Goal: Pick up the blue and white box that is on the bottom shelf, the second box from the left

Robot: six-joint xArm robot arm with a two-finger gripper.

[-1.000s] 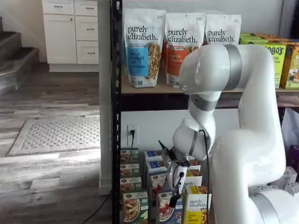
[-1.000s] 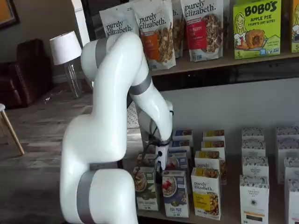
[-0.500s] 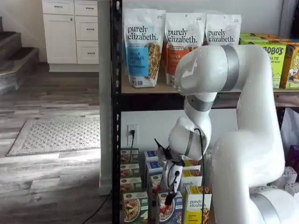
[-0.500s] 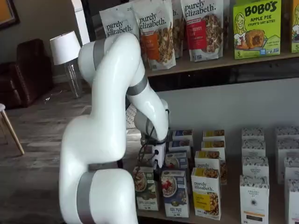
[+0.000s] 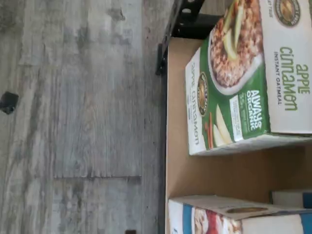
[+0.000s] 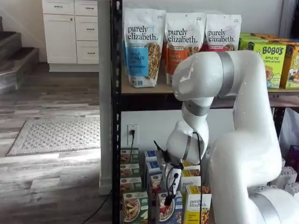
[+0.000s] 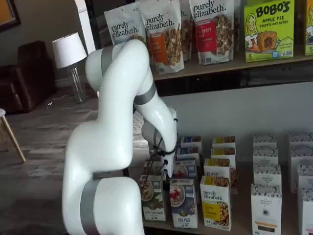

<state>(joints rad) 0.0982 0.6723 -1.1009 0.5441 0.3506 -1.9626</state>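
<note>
The blue and white box stands upright in the front row of the bottom shelf, between a green box and a yellow box. In the wrist view its white top with a red berry picture shows beside the green apple cinnamon box on the tan board. My gripper hangs just above and a little behind the blue and white box, apart from it. It holds nothing and its jaws stand wide, open.
Rows of like-sized boxes fill the shelf behind the front row, with white boxes to the right. Granola bags and Bobo's boxes stand on the tier above. The black corner post is left of the green box.
The arm has barely moved, keeping the gripper over the front row near the blue and white box. The boxes have not moved.
</note>
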